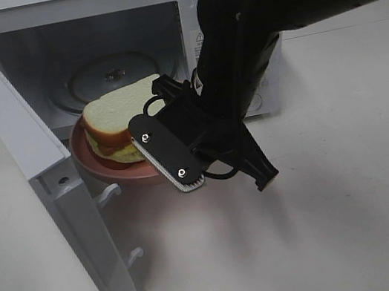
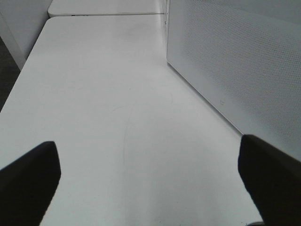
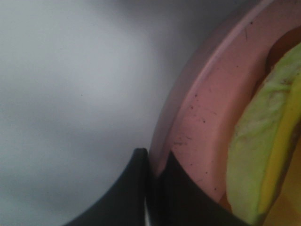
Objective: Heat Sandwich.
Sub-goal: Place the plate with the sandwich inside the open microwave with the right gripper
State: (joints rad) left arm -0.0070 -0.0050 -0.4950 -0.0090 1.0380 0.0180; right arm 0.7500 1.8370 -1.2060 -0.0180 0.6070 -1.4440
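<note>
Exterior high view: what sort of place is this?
Probably a robotics test bench staged as a kitchen: a white microwave, door open, on a plain white table, and a robot's right end effector gripping a pink plate with a sandwich.

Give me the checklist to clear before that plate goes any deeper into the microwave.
1. Access: microwave door swung wide open: ok.
2. Grip: right gripper shut on the plate rim: ok.
3. Load: sandwich sits stacked on the plate: ok.
4. Landing spot: visible part of the turntable is bare: ok.
5. Plate level: cannot tell.
6. Other arm: left gripper open over the table, outside the doorway: ok.
</note>
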